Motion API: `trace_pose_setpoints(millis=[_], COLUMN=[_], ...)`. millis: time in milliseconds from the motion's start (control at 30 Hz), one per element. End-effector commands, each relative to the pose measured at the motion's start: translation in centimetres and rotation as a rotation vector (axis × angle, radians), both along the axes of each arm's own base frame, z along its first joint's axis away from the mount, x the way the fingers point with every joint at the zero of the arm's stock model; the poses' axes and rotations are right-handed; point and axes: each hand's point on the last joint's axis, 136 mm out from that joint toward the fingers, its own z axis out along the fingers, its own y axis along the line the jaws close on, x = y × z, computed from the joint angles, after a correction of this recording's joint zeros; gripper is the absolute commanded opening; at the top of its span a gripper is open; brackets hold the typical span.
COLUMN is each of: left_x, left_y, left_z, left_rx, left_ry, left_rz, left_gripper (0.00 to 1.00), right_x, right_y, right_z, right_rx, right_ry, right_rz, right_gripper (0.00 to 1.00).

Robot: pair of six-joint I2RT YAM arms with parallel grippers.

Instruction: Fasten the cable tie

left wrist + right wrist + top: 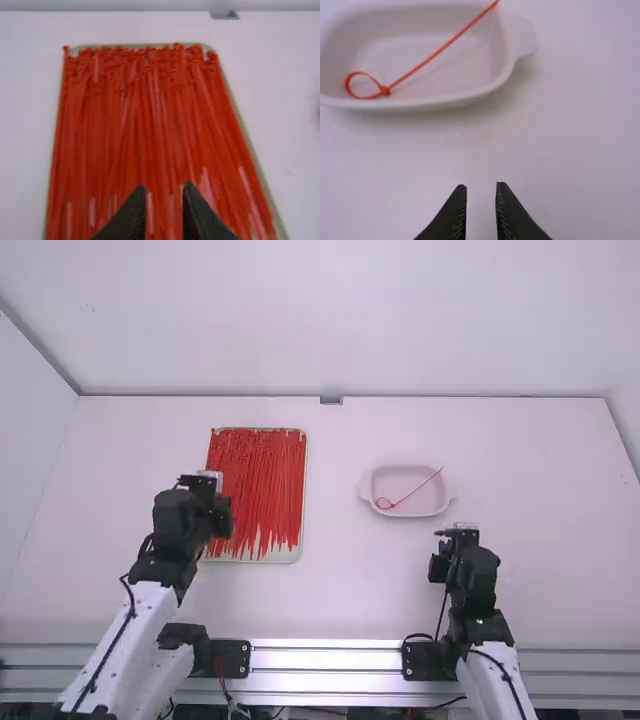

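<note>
Left claw (161,195), narrowly spread, hangs over loose red plastic cable ties (150,125) on a flat tray (290,555). Right claw (481,195), also narrowly spread, faces a white oval dish (520,45) holding a looped red cable tie (420,62).

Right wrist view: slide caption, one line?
Open right gripper hovers short of a white dish holding one looped red cable tie.

The flat white table (520,450) carries 2 things; a pale rectangular tray (283,557) lies on its left half. A white oval dish (430,502) with small handles sits to the right, well apart.
</note>
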Motion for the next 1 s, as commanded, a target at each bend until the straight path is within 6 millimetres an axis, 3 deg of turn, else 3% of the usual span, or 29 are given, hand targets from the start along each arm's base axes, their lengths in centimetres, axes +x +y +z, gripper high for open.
trace_pose_setpoints(millis=[0, 233, 567, 967], left_x=[-1.0, -3.4, -5.9, -5.0], left_y=[1.9, 2.1, 2.1, 2.1], left_z=[-0.9, -3.6, -7.6, -3.5], left_rx=[0.066, 0.073, 0.072, 0.063], left_ry=[-0.010, -0.010, -0.016, -0.203], left_rz=[0.089, 0.100, 0.100, 0.106], left_gripper=[0.13, 0.00, 0.00, 0.00], right_x=[0.1, 0.8, 1.2, 1.1], right_y=[0.0, 0.0, 0.0, 0.0], right_z=[0.7, 3.3, 6.8, 10.0], right_rx=[0.000, 0.000, 0.000, 0.000], right_ry=[-0.041, -0.158, -0.314, -0.455], right_rz=[0.000, 0.000, 0.000, 0.000], right_gripper=[0.11, 0.00, 0.00, 0.00])
